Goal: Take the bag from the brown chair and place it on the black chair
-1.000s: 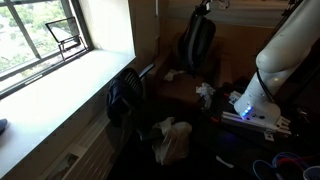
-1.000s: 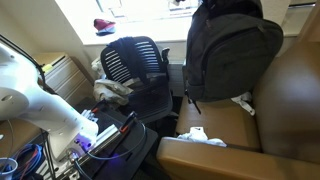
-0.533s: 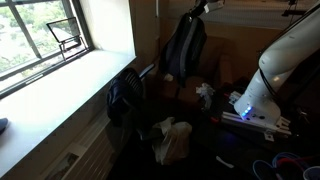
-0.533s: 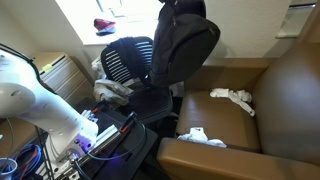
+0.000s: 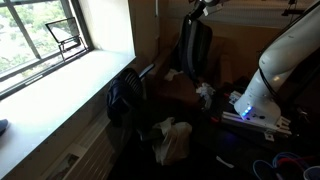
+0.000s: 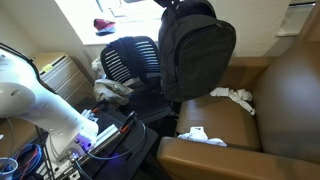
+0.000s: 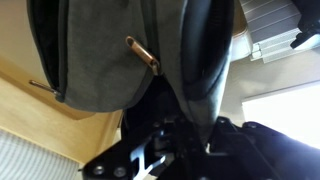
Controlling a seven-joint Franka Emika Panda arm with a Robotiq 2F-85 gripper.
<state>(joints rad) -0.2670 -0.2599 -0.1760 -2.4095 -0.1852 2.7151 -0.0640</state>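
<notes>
A dark grey backpack [image 6: 197,55] hangs in the air, held at its top by my gripper [image 6: 172,3] at the upper edge of the view. It hangs over the near edge of the brown chair [image 6: 260,110], beside the black office chair [image 6: 135,65]. It also shows in an exterior view [image 5: 195,45], hanging from the gripper [image 5: 203,5] above the brown chair [image 5: 185,95], with the black chair [image 5: 125,97] to the left. In the wrist view the bag [image 7: 110,50] fills the frame and its strap runs into the jaws [image 7: 195,125].
White crumpled cloths [image 6: 232,96] [image 6: 200,135] lie on the brown seat. A light bag [image 5: 172,140] sits on the floor. The window sill [image 5: 60,85] runs behind the black chair. The arm's base [image 6: 40,105] and cables stand close by.
The backpack was carried over the brown chair's seat toward the black chair, then swung slightly back; it now hangs between the two chairs.
</notes>
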